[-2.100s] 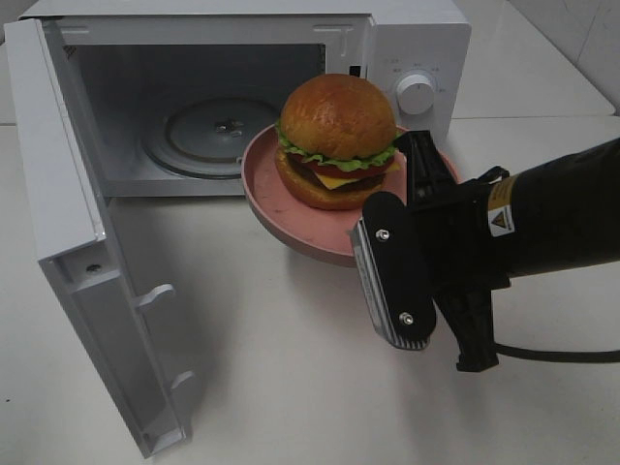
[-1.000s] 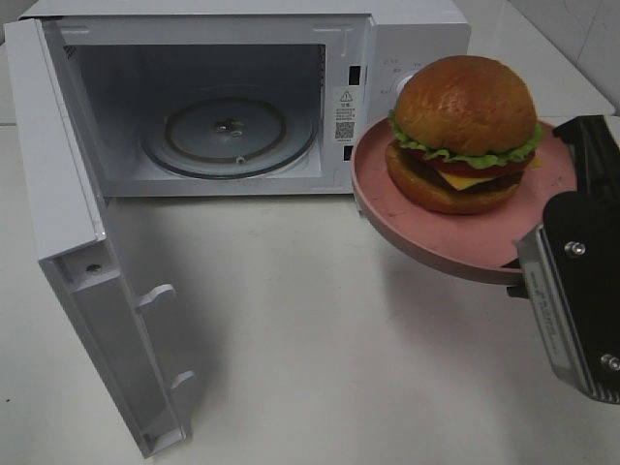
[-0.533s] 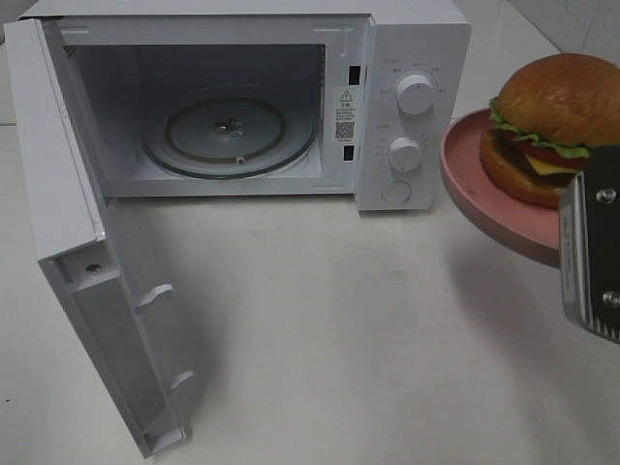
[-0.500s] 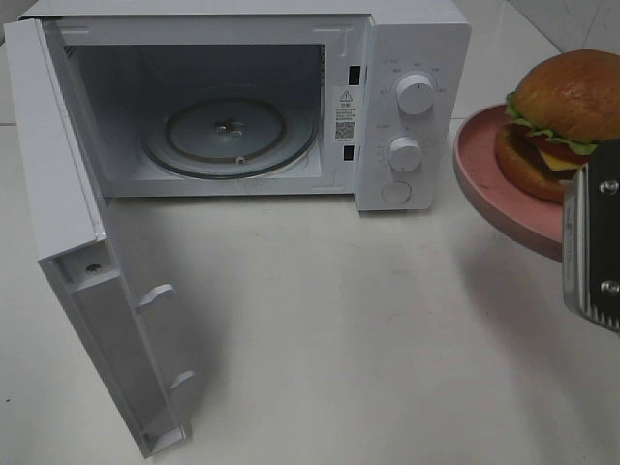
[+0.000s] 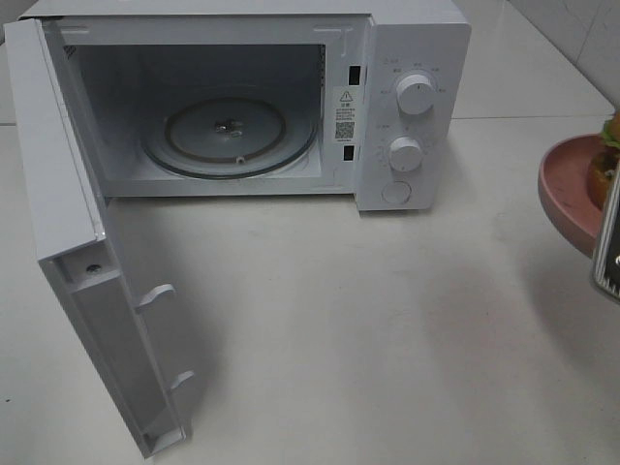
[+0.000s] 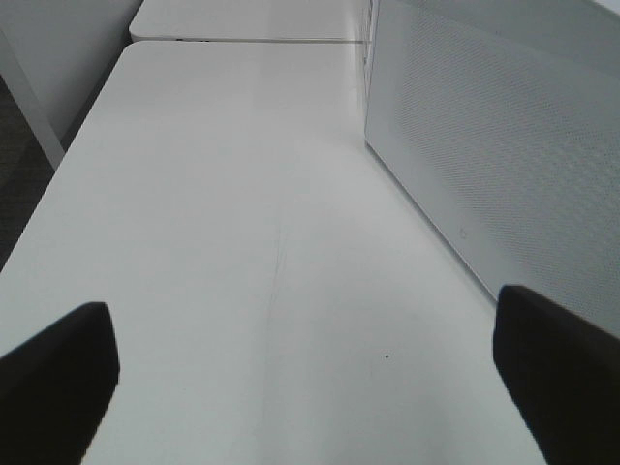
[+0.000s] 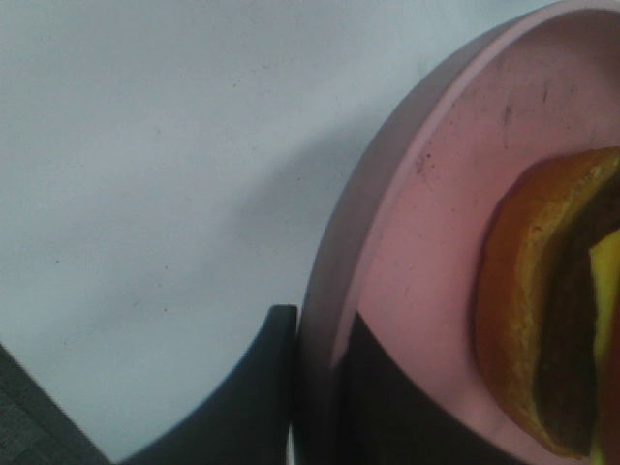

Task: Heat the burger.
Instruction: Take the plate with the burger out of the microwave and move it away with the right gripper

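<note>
The burger (image 5: 610, 153) sits on a round pink plate (image 5: 570, 189) at the far right edge of the exterior view, mostly cut off by the frame. My right gripper (image 5: 610, 250) holds the plate by its rim above the table. In the right wrist view the gripper (image 7: 320, 392) is shut on the plate's rim (image 7: 387, 223), with the burger's bottom bun, patty and cheese (image 7: 542, 310) beside it. The white microwave (image 5: 412, 39) stands open with a bare glass turntable (image 5: 231, 131). My left gripper (image 6: 305, 378) is open and empty over the table beside the microwave's side wall (image 6: 504, 145).
The microwave door (image 5: 87, 252) is swung wide open to the left and reaches toward the table's front. Two knobs (image 5: 415, 95) are on its right panel. The white table (image 5: 387, 329) stretches in front of the microwave. A dark floor (image 6: 15, 184) shows past the table's edge.
My right gripper has carried the plate with the burger to the right, away from the microwave's opening, until it is almost out of the exterior view. The microwave has not changed.
</note>
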